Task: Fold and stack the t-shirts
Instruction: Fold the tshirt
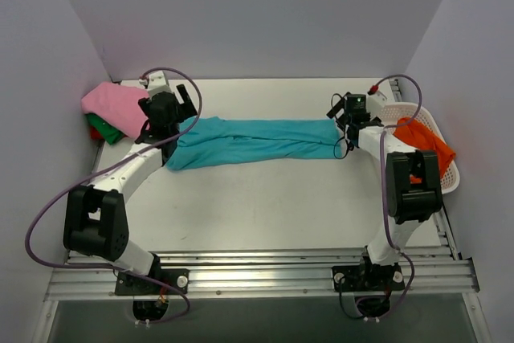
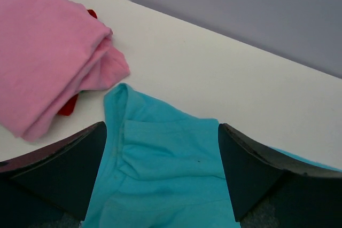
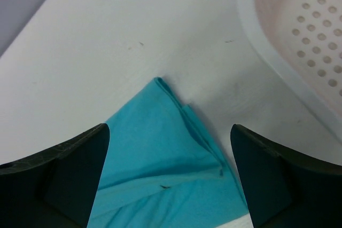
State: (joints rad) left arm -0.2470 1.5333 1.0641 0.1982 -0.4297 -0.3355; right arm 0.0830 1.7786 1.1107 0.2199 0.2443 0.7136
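Top external view shows the teal t-shirt (image 1: 249,140) lying on the table (image 1: 265,198) as a long band, its long axis running from one arm across to the other. At its left end the left gripper (image 1: 163,120) hangs directly over the cloth. Its fingers (image 2: 69,169) are spread wide and grip nothing. The pink t-shirt (image 1: 116,106) sits ahead and to the left of them, on top of a green one (image 1: 103,128).

At the far right end, the right gripper (image 1: 344,122) also stands apart and empty. A folded teal corner lies flat between its fingers (image 3: 278,180) and just ahead of them, with the white basket (image 3: 299,41) ahead to the right.

Each arm seems to be at its own end, the right one lower, so a grab would likely mean dropping straight down.
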